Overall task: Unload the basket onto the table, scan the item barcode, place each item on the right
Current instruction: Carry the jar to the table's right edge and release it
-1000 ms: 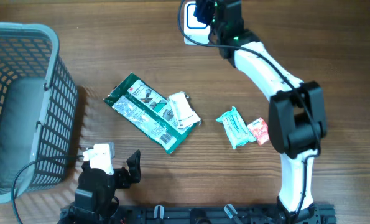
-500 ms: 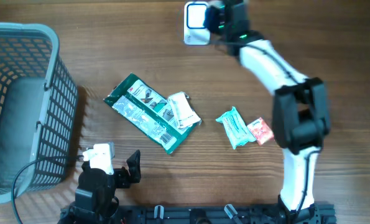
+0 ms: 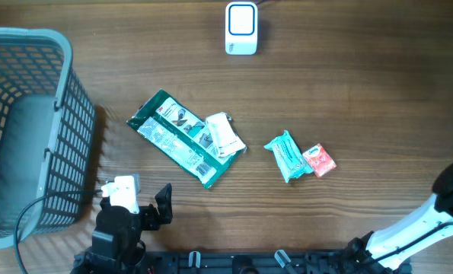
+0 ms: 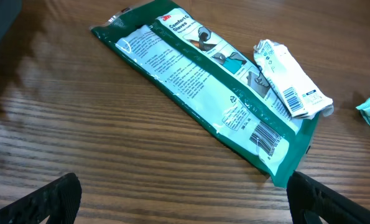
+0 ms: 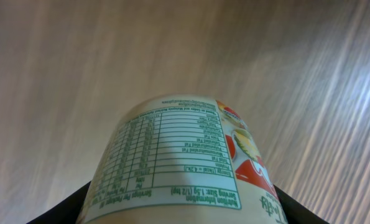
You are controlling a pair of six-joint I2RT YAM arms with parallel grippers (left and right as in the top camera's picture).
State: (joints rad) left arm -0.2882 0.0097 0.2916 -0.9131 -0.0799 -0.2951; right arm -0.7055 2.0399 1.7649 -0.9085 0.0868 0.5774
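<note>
Tub (image 5: 185,162) with a nutrition panel is clamped in my right gripper (image 5: 178,208) – a dark finger presses each flank, jaws part-way apart around its body. The overhead does not show it: the right arm (image 3: 439,205) leaves that view past 4 o'clock, so I place the tub somewhere off the 3 o'clock edge. The scanner (image 3: 241,29) stands at 12 o'clock, well apart from there.

The tub's long axis runs straight out from the wrist, and the face turned to the camera carries the nutrition table and some food artwork; I see no barcode on it, so I judge the side facing the scanner matters more than the route.

My left gripper (image 4: 188,205) is spread wide and empty at 7 o'clock – out of this job.

The wooden table (image 3: 363,91) is bare between 3 and 12 o'clock. The green packet (image 3: 182,137), white sachet (image 3: 224,135), teal packet (image 3: 287,156) and red sachet (image 3: 319,160) lie mid-table, and the basket (image 3: 28,42) sits at 9 o'clock.
</note>
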